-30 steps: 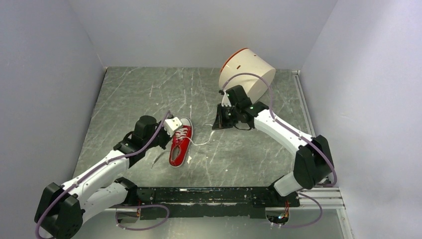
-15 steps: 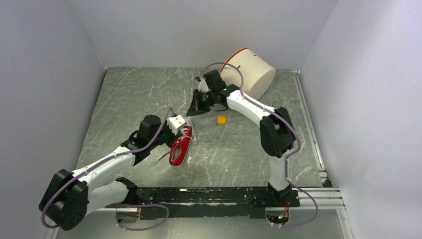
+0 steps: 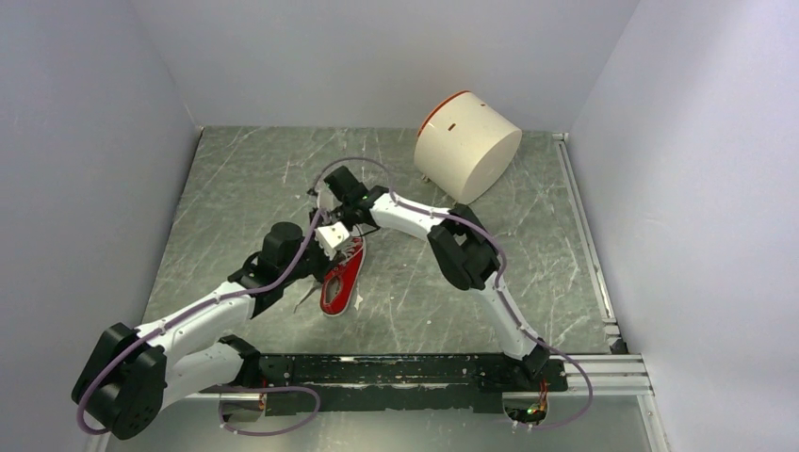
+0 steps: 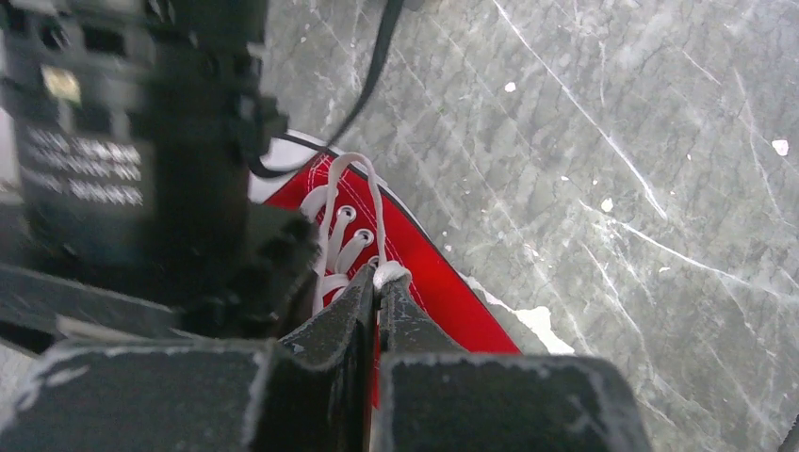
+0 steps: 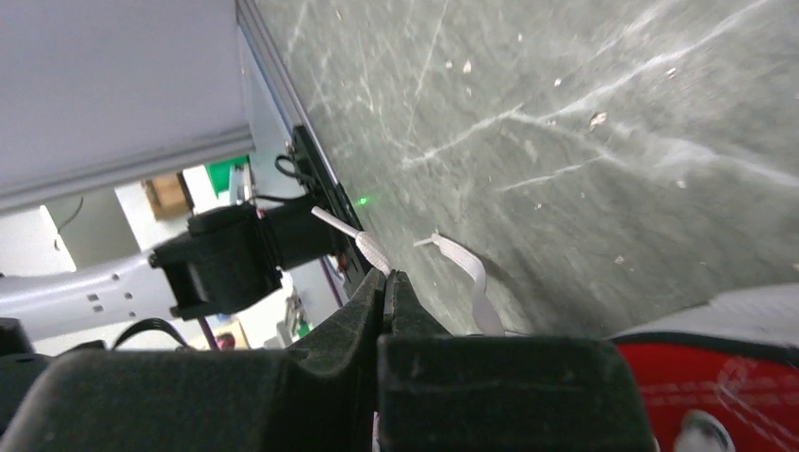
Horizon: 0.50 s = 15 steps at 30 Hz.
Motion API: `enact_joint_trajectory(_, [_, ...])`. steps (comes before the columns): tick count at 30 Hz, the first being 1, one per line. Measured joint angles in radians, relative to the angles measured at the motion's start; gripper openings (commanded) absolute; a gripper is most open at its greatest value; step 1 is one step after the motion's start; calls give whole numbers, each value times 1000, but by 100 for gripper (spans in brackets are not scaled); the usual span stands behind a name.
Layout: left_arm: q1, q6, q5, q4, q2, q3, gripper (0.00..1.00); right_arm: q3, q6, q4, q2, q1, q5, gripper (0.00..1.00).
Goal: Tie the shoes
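The red sneaker [image 3: 341,281] lies on the table, toe cap pointing away, left of the middle. In the left wrist view its red upper [image 4: 443,282] and white laces [image 4: 339,226] fill the centre. My left gripper [image 3: 339,251] is over the eyelets, shut on a white lace [image 4: 390,273] near the top ones. My right gripper [image 3: 325,215] reaches across to just left of the toe cap. It is shut on a lace end whose tip [image 5: 366,249] sticks out past the fingertips. A second lace strand [image 5: 468,271] arcs beside it. The shoe's edge [image 5: 744,395] shows at the lower right.
A white drum with a red rim [image 3: 466,146] lies on its side at the back right. Grey walls close in the left, back and right. A black rail [image 3: 405,372] runs along the near edge. The right arm's black wrist body [image 4: 132,141] hangs close over the shoe's toe.
My right arm swung left from beside the drum to the shoe's toe. The left arm barely moved. A small yellow thing seen half a second ago no longer shows.
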Motion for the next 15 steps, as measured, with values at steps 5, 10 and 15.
enact_joint_trajectory(5, [0, 4, 8, 5, 10, -1, 5, 28, -60, -87, 65, 22, -78, 1])
enact_joint_trajectory(10, [-6, 3, 27, 3, 11, -2, 5, 32, -111, -160, 85, 22, -119, 12])
enact_joint_trajectory(15, [-10, 2, 43, 1, 11, -3, 5, 59, -138, -205, 90, 22, -129, 39])
